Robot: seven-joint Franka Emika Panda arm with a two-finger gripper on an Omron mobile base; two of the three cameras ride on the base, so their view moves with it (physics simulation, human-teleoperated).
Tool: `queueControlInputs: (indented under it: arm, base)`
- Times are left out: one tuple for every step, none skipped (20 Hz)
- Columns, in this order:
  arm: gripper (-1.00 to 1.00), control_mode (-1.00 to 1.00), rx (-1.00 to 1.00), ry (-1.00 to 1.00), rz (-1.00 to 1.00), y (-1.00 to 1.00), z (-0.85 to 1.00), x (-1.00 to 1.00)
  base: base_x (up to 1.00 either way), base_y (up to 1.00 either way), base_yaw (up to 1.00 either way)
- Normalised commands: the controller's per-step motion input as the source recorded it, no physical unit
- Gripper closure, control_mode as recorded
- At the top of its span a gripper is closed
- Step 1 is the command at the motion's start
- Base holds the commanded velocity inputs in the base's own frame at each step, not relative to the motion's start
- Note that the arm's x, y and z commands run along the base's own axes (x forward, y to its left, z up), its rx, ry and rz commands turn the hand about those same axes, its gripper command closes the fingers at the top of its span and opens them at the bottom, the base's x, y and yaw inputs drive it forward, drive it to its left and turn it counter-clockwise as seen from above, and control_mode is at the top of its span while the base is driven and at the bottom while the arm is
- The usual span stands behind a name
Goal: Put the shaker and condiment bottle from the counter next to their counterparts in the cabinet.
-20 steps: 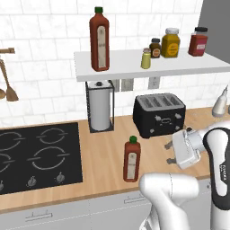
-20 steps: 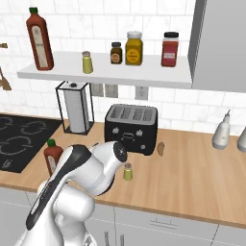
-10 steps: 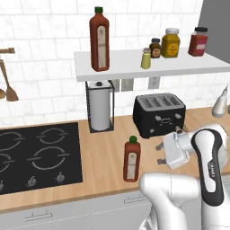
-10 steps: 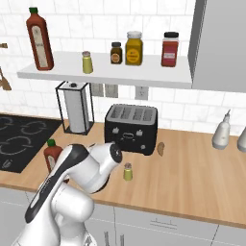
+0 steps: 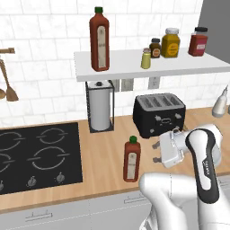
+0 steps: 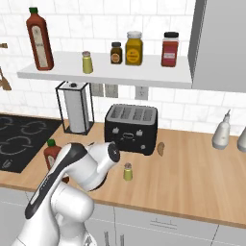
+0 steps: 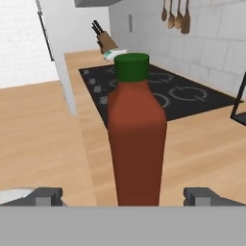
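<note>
Neither item is shelved yet: the condiment bottle (image 5: 131, 159) and shaker (image 6: 128, 171) stand on the bench (image 5: 103, 157), while the gripper (image 7: 122, 194) faces the bottle, jaws wide open and empty, either side of it.

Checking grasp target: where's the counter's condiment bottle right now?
The condiment bottle stands upright on the counter, right of the hob, front-left of the toaster. In the hand view it sits centred between the open gripper fingertips.
</note>
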Motion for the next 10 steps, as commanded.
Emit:
queueControlInputs:
  arm:
    - [-1.0, -1.0, 0.0, -0.02, -0.01, 0.11, -0.01, 0.1]
    - [-1.0, -1.0, 0.0, -0.01, -0.01, 0.14, -0.01, 0.14]
    - [-1.0, -1.0, 0.0, 0.0, -0.02, 0.2, 0.0, 0.14]
    - [-1.0, -1.0, 0.01, 0.0, -0.01, 0.16, -0.01, 0.14]
    - [-1.0, -1.0, 0.0, 0.0, -0.03, 0.21, -0.03, 0.26]
    - [-1.0, -1.0, 0.01, 0.0, -0.03, 0.21, -0.02, 0.27]
    - [-1.0, -1.0, 0.0, 0.0, -0.04, 0.19, -0.04, 0.29]
    - [-1.0, -1.0, 0.0, 0.0, -0.04, 0.2, -0.05, 0.26]
    - [-1.0, -1.0, 0.0, 0.0, -0.04, 0.15, -0.04, 0.26]
    - [-1.0, -1.0, 0.0, 0.0, -0.02, 0.24, -0.07, 0.26]
  base:
    - [0.0, 0.0, 0.0]
    - [0.0, 0.0, 0.0]
    - [0.0, 0.0, 0.0]
    - [0.0, 0.0, 0.0]
    - [0.0, 0.0, 0.0]
    - [0.0, 0.0, 0.0]
    - [0.0, 0.0, 0.0]
    - [0.0, 0.0, 0.0]
    - [0.0, 0.0, 0.0]
    - [0.0, 0.0, 0.0]
